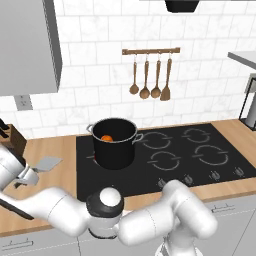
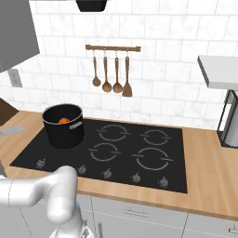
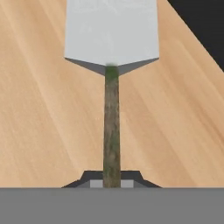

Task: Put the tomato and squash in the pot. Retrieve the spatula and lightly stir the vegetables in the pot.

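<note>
End effector (image 3: 112, 181) sits lowest in the hand view, both dark tips pressed vs the thin dark handle of the spatula (image 3: 111, 39), one per side, so it looks clamped on the handle. Handle runs straight up the frame away from the tips; the flat light-grey blade is at the far end. Long axis = across the hand's look direction. Wooden bench (image 3: 39, 122) lies under it all; can't tell if the blade touches the wood or hovers just above. Black hob corner shows top right of that view.

Left base view: spatula blade (image 1: 48, 163) is on the bench left of the hob, end effector (image 1: 27, 177) near it at frame's left edge, arm reaching far left and low. Pot (image 1: 114, 142) stands on the hob's single left burner, well right of the blade. Orange-red round thing inside the pot, prob. the tomato (image 1: 107, 138); squash can't be made out.

Right base view: pot (image 2: 63, 125) w/ the same orange-red bit (image 2: 63, 121); blade (image 2: 11, 130) at far left.

Judgement: veg loading seems done at least in part, step in hand = spatula pickup. Coming move turns on the pot lying to the blade's right, across the hob edge; blade must lift, swing right, then tip down over the rim.
</note>
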